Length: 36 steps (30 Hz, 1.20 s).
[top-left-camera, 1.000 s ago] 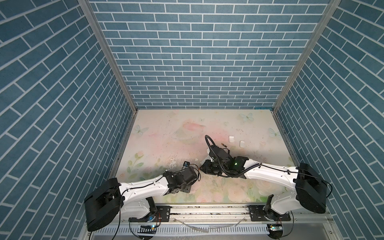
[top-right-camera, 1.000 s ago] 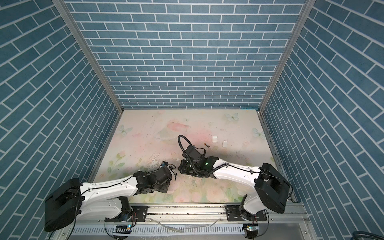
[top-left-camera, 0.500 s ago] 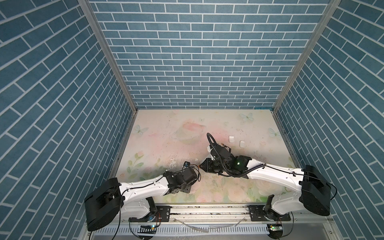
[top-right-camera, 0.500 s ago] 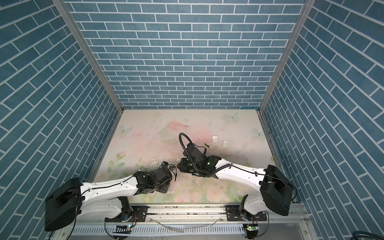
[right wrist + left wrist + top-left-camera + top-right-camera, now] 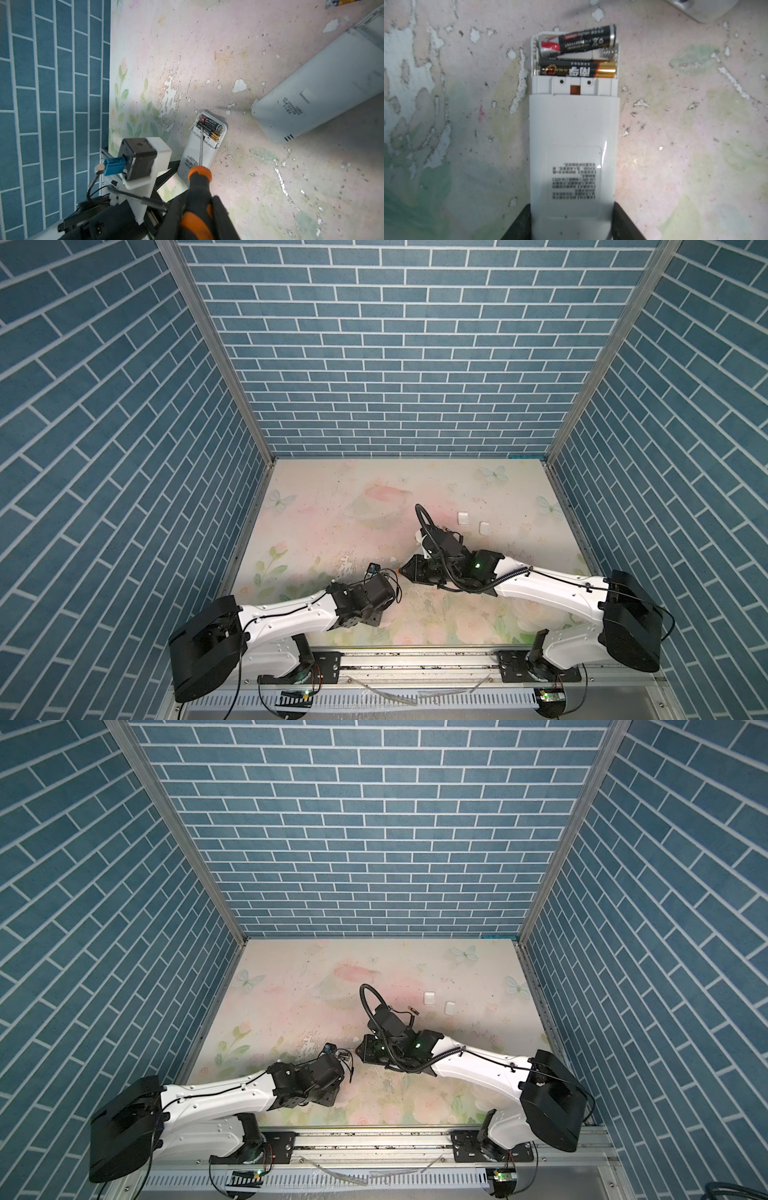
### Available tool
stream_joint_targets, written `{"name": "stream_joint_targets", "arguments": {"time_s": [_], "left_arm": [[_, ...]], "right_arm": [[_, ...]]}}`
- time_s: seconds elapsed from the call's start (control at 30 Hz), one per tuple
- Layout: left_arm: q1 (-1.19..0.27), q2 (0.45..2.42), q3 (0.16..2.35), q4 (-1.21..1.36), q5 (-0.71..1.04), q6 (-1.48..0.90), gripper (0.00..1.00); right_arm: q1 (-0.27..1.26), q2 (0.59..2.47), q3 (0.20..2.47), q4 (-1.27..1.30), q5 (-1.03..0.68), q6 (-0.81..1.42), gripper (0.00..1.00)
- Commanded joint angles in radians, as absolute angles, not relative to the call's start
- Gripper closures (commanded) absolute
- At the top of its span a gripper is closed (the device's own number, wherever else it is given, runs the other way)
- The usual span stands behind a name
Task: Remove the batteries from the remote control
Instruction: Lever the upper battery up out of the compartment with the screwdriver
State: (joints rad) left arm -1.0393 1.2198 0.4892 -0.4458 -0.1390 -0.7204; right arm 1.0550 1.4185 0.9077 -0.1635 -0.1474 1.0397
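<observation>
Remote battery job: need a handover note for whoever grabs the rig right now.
Left end effector: shut on the base of the small white rectangular remote control, which lies back-up.
Right end effector: shut on the orange-and-black screwdriver, tip held clear of the open battery bay.
Done: bay uncovered; black-and-red battery levered up at one end.
Left: lift that one out, then the black-and-gold battery, which sits flat in the bay.
Also: two small white plastic covers lie farther back; a larger white remote lies nearby, its bay not visible.
</observation>
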Motion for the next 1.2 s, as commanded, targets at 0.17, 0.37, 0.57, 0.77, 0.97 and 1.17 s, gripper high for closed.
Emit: {"name": "stream_joint_targets", "arguments": {"time_s": [0.17, 0.37, 0.57, 0.77, 0.97, 1.17], "left_arm": [[-1.048, 1.271, 0.424, -0.514, -0.034, -0.724, 0.63], [-1.049, 1.272, 0.425, -0.515, -0.035, -0.726, 0.63], [-1.048, 1.271, 0.424, -0.515, -0.037, -0.725, 0.63], [-1.049, 1.27, 0.423, -0.515, -0.035, -0.725, 0.63], [-1.049, 1.269, 0.424, -0.515, -0.035, -0.725, 0.64], [-1.049, 1.271, 0.423, -0.516, -0.037, -0.727, 0.64]], "right_arm": [[1.058, 1.473, 0.926, -0.113, -0.188, 1.035, 1.0], [1.06, 1.497, 0.895, -0.077, -0.193, 1.055, 1.0], [1.058, 1.511, 0.881, -0.073, -0.181, 1.06, 1.0], [1.058, 1.52, 0.877, -0.084, -0.171, 1.06, 1.0], [1.056, 1.526, 0.873, -0.095, -0.165, 1.06, 1.0], [1.054, 1.541, 0.87, -0.098, -0.165, 1.058, 1.0]]}}
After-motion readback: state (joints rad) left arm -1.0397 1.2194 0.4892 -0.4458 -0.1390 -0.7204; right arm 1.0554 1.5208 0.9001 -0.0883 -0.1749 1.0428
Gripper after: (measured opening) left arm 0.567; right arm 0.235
